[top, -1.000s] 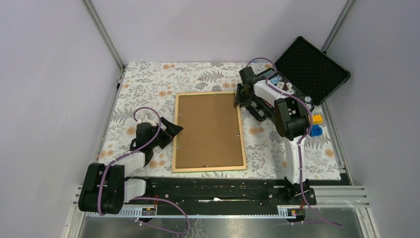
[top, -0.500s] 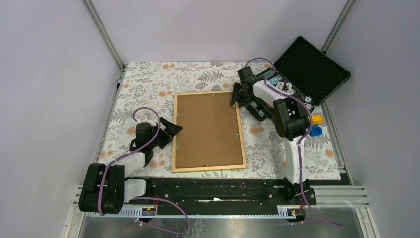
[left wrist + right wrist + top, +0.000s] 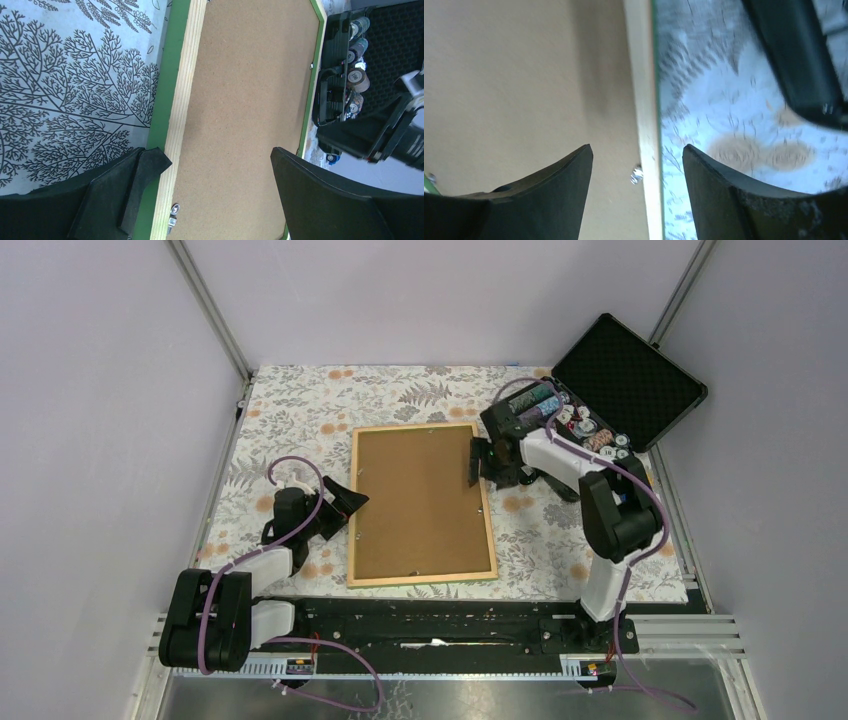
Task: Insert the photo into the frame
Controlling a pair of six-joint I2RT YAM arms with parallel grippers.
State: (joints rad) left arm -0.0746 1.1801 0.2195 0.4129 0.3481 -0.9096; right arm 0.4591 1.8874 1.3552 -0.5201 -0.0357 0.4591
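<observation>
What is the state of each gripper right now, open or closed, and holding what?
Left gripper: open, holding nothing.
Right gripper: open, one finger on each side of the frame edge, gripping nothing.

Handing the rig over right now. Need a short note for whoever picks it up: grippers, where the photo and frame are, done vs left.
Left gripper: open, over the frame's left side, holding nothing.
Right gripper: open, one finger on either side of the frame's right rail near its middle, holding nothing.
Frame: face down mid-table, with the brown backing panel seated in it.
Photo: not visible in any view. It may be under the panel, but that cannot be told.
Done: the panel is in the frame.
Left: confirm the photo is inside and check that the metal tabs hold the panel.
</observation>
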